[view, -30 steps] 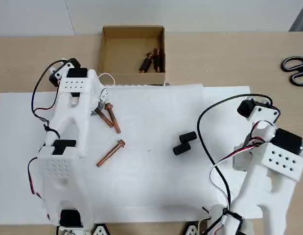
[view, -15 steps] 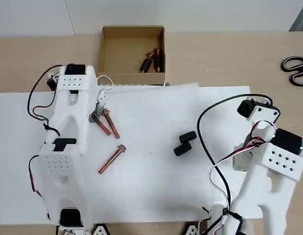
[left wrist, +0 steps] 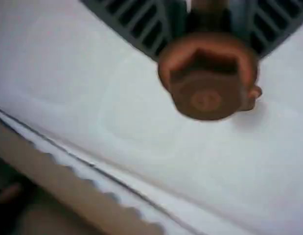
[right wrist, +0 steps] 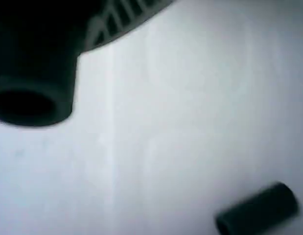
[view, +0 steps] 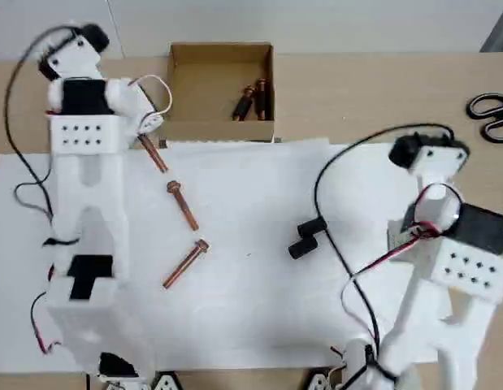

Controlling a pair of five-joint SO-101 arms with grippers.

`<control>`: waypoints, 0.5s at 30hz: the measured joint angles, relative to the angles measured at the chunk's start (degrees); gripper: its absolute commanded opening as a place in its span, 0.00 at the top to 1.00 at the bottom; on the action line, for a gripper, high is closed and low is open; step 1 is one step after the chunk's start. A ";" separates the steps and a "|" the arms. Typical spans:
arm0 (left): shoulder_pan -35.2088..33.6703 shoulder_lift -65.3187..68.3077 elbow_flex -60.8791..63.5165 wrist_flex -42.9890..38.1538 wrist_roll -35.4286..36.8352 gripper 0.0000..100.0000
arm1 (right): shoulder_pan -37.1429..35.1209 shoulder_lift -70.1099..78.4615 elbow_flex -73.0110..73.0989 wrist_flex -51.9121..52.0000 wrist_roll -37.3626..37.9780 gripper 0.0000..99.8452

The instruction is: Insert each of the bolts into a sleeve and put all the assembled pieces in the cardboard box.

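Two bolts (view: pixel 184 205) on white sheet (view: pixel 251 309) | left tool (view: pixel 144 134) grips third bolt (view: pixel 153 156) | right tool (right wrist: pixel 53 29) holds sleeve (right wrist: pixel 34 105)

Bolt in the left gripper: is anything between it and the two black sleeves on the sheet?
Nothing visible. Bare white sheet lies between the bolt and the sleeves; two loose bolts lie just beside that path.

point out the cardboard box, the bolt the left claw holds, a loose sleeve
open brown cardboard box (view: pixel 198 85), high view, bare floor
held copper-coloured metal bolt (left wrist: pixel 207 93), left wrist view, hex head
black cylindrical sleeve (view: pixel 312 227), high view, side wall
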 measured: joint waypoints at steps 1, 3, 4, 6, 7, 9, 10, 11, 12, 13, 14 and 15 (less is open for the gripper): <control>0.35 -1.93 0.00 0.00 -1.67 0.99 | -1.58 -1.49 -1.14 0.09 0.00 1.00; 1.32 -5.98 0.00 0.00 -5.01 0.99 | -5.27 -5.10 -2.37 0.18 0.00 1.00; 1.93 -8.00 0.00 0.00 -6.59 0.99 | -7.30 -7.12 -2.64 0.26 0.00 1.00; 2.81 -12.13 0.00 0.00 -9.76 0.99 | -11.08 -10.81 -2.81 0.26 0.09 1.00; 3.25 -14.24 0.00 0.00 -11.34 0.99 | -12.13 -12.57 -2.81 0.35 0.09 1.00; 4.40 -18.37 0.00 0.00 -14.42 0.99 | -13.10 -15.65 -2.81 0.53 0.09 1.00; 4.92 -20.31 0.00 0.09 -15.74 0.99 | -13.27 -16.79 -2.81 0.53 0.09 1.00; 5.27 -22.24 0.00 0.09 -16.88 0.99 | -13.54 -17.85 -2.81 0.62 0.09 1.00; 5.71 -24.18 0.35 0.09 -18.11 0.99 | -13.71 -18.90 -2.55 0.62 0.09 1.00; 6.15 -26.11 1.49 0.09 -19.25 0.99 | -13.89 -19.87 -2.11 0.62 0.09 1.00; 6.33 -28.13 3.08 0.09 -20.40 0.99 | -13.89 -20.75 -1.58 0.62 0.09 1.00; 6.51 -29.98 5.10 0.09 -21.71 0.99 | -13.89 -21.80 -0.79 0.62 0.09 1.00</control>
